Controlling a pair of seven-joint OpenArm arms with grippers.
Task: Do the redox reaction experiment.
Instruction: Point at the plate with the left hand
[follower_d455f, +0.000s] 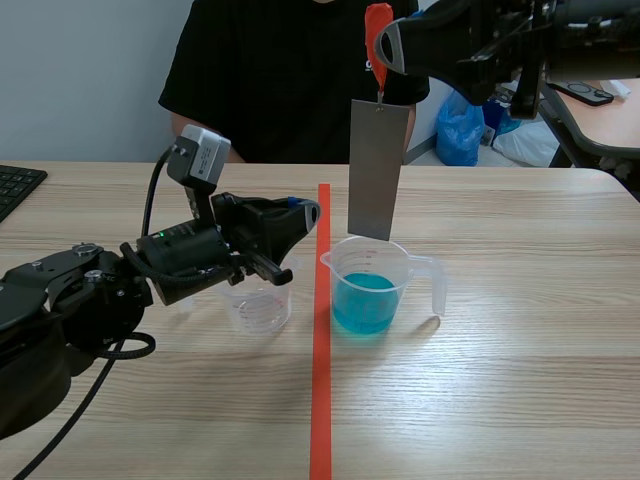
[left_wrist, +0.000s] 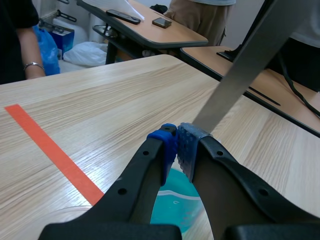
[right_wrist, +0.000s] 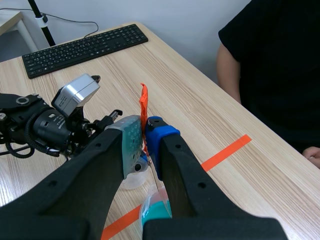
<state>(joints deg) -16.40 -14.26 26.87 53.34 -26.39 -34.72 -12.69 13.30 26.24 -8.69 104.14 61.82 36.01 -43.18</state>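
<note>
A grey metal plate (follower_d455f: 377, 168) hangs upright from an orange-red handle (follower_d455f: 376, 30), on which my raised right gripper (follower_d455f: 378, 45) is shut. The plate's lower edge is at about the rim of a clear measuring cup (follower_d455f: 370, 285) of blue liquid, above the liquid. In the right wrist view the handle (right_wrist: 143, 107) is pinched in the right gripper (right_wrist: 145, 131), with the cup (right_wrist: 156, 207) below. My left gripper (follower_d455f: 305, 213) is shut on nothing, low over a small empty clear cup (follower_d455f: 260, 303). In the left wrist view the left gripper (left_wrist: 176, 142) points at the plate (left_wrist: 240, 70).
A person in a black shirt (follower_d455f: 285, 70) sits across the table, close behind the plate. A black keyboard (follower_d455f: 15, 185) lies at the far left edge. An orange-red tape line (follower_d455f: 321, 350) runs down the table's middle. Other desks and a blue bag (follower_d455f: 460, 125) stand beyond the right side.
</note>
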